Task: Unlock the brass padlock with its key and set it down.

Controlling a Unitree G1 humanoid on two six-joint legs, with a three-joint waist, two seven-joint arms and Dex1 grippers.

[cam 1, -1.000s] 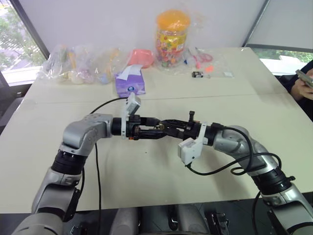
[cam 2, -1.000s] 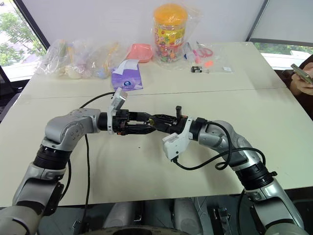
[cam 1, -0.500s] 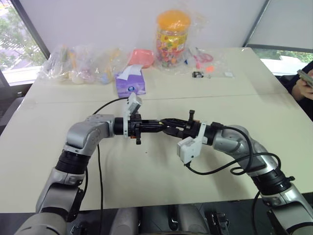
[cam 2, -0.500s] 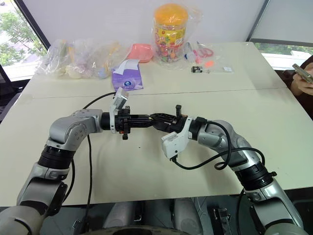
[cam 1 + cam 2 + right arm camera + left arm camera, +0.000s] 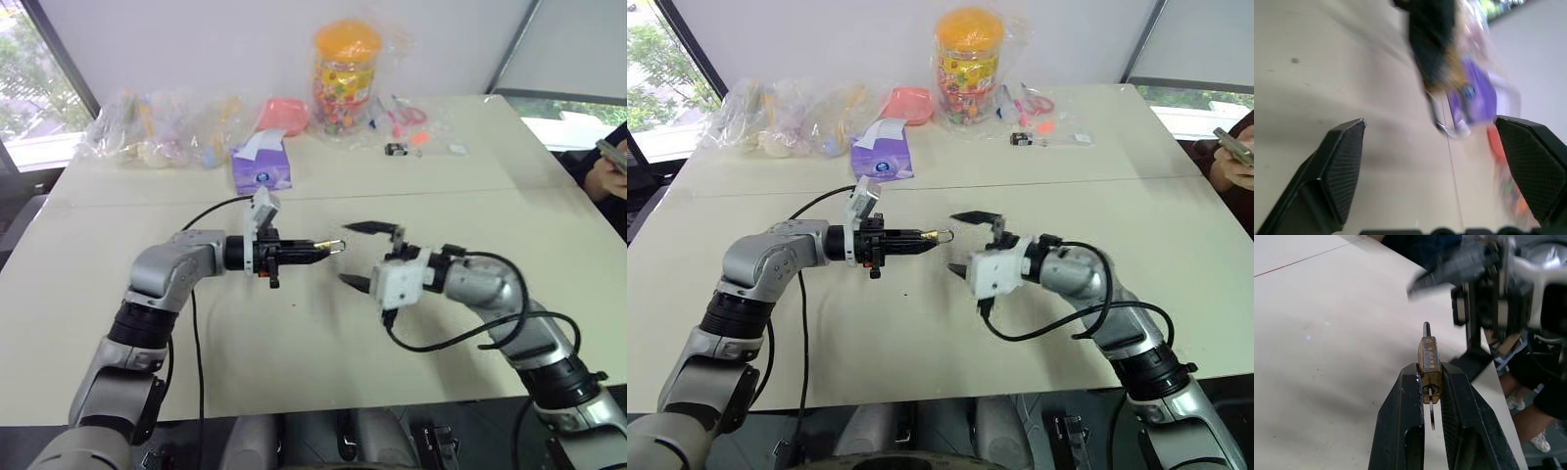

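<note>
Left claw (image 5: 1429, 382) clamped tight on brass padlock (image 5: 1429, 363), mid-frame in head view, held above desk (image 5: 294, 343). Shackle end pokes out past fingertips. Key (image 5: 1432, 409) sits in lock's bottom end, hanging back between left fingers. Right claw (image 5: 359, 255) spread wide, holding nothing, just right of padlock, not touching it. Purple packet (image 5: 261, 167), orange-lid jar (image 5: 344, 76) and plastic bags (image 5: 157, 127) along far edge of desk, top of frame.
</note>
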